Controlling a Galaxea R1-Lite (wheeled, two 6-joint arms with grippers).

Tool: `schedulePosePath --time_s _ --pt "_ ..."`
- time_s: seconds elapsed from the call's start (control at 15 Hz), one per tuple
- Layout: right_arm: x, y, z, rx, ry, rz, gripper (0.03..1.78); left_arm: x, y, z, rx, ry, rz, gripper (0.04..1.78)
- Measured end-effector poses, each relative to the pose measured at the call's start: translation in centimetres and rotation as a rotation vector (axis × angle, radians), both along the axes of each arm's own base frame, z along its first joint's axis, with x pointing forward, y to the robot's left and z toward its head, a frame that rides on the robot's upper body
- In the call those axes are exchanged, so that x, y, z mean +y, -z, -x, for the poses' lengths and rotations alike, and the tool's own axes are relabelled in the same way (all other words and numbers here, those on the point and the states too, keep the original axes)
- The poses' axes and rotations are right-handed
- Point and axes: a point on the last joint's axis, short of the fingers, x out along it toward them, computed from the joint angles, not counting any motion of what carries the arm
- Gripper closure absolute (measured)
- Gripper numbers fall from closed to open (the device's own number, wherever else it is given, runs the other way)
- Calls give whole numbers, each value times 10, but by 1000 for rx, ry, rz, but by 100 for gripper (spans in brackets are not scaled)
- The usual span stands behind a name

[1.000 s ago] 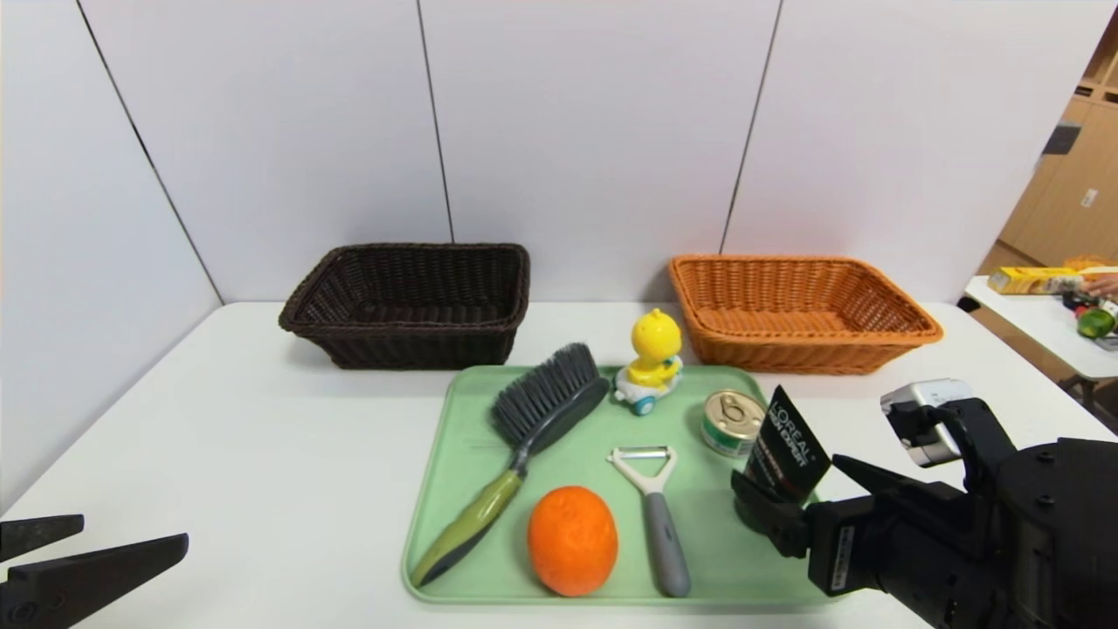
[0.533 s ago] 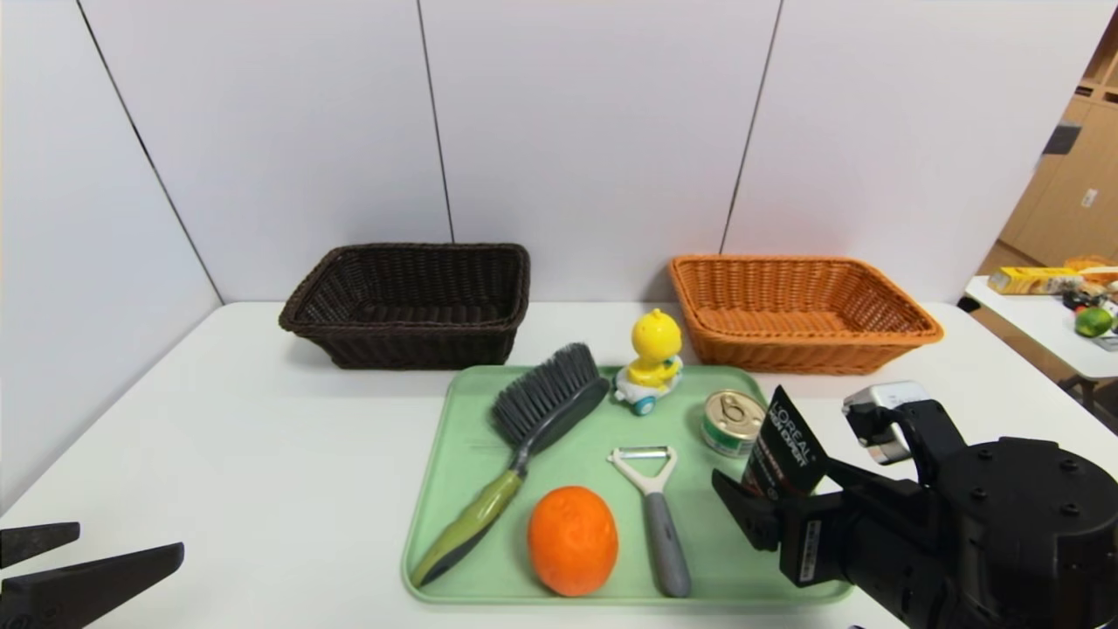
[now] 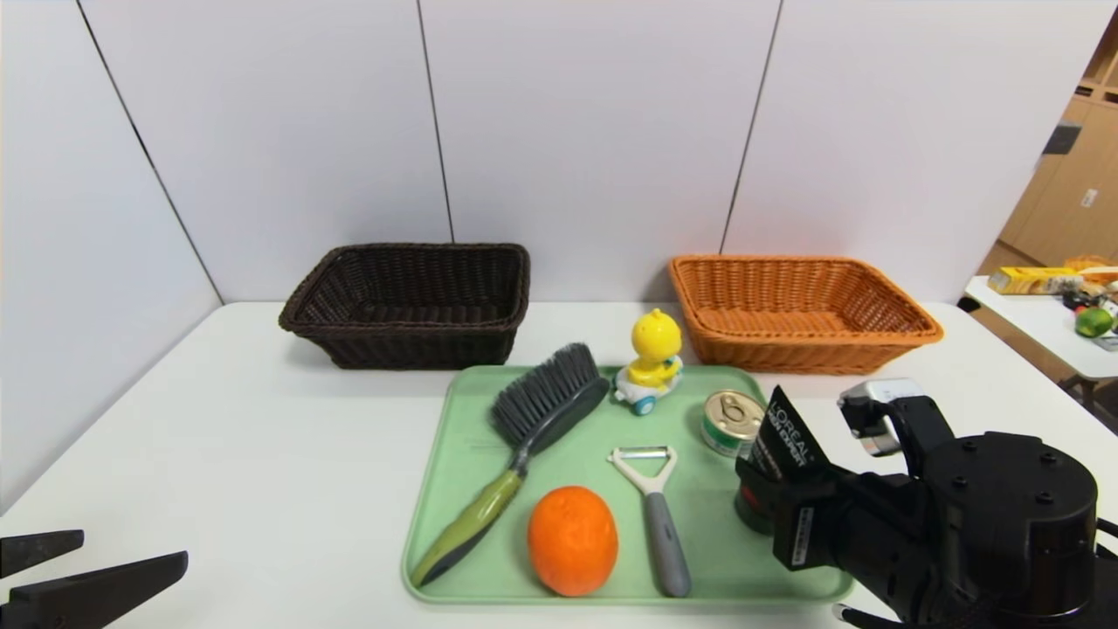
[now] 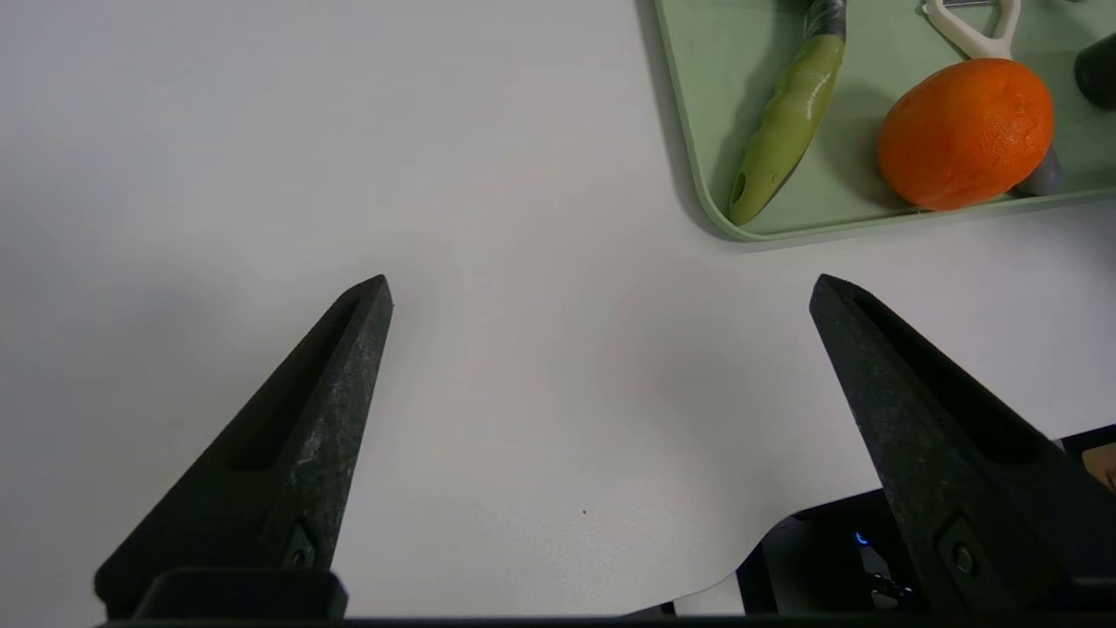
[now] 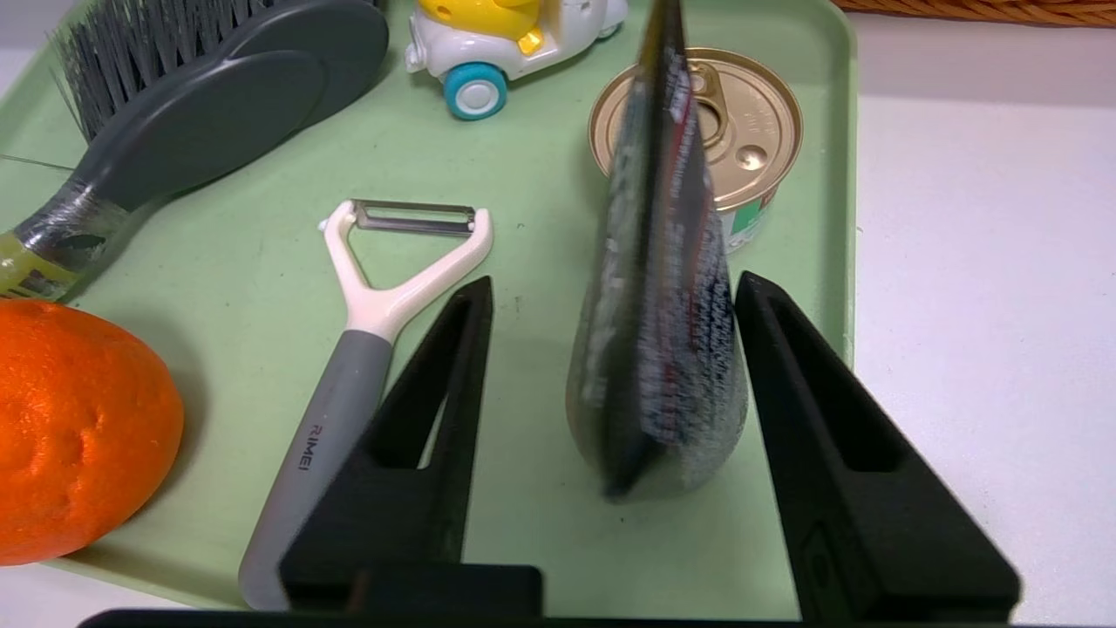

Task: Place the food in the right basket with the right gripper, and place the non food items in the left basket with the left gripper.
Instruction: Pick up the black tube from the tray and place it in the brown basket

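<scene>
Right gripper [image 5: 615, 281], over the near right corner of the green tray [image 3: 454, 472]: its jaws, wide a second ago, are now drawn in to straddle the upright black L'Oreal tube [image 5: 663, 349]. One jaw meets the tube's side and the other stands just clear, so the pinch is not yet complete. The arm has also shifted slightly over the tray's right part. Judged against the task, this is a mismatch: the tube is a non food item, meant for the left gripper and the dark left basket [image 3: 410, 345].

Directly behind the tube, at the tray's right rim, sits the tin can [image 5: 741, 131]. The peeler [image 5: 349, 384] lies just beside the clear jaw (little side room there). A straight lift looks safest.

The orange [image 3: 572, 540] rests at the tray's near edge, the brush [image 3: 533, 419] on its left half and the duck toy [image 3: 653, 358] at its far edge, all apart from the tube. The right basket [image 3: 803, 349] stands just beyond the tray's far right corner, with open air above it.

Left gripper [image 4: 602, 292], parked with jaws spread, hangs over the bare bench [image 3: 262, 454], well off the tray's near left corner.
</scene>
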Motion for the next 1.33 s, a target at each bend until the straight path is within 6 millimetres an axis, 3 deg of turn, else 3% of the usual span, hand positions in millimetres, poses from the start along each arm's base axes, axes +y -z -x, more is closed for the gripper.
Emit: schedulePosePath --time_s 0.13,0.2,0.47,0.67,0.87,1.2,1.33 --pt "0 1 0 3 -1 2 115 0 1 0 5 -1 0 13" --pt "-1 1 1 2 -2 1 155 0 1 0 5 -1 -1 13" --pt "-5 -1 8 0 -16 -4 154 0 5 1 13 -1 -3 13" --pt "-11 -16 18 -51 -50 -15 154 0 6 2 17 -2 -3 13" --pt "-10 -62 20 -156 -103 -45 154 0 6 1 18 10 7 13" --pt "3 -191 10 -306 -246 -190 154 0 4 1 13 13 10 13" --pt "19 -214 -8 -290 -302 -192 154 0 4 0 12 11 11 13"
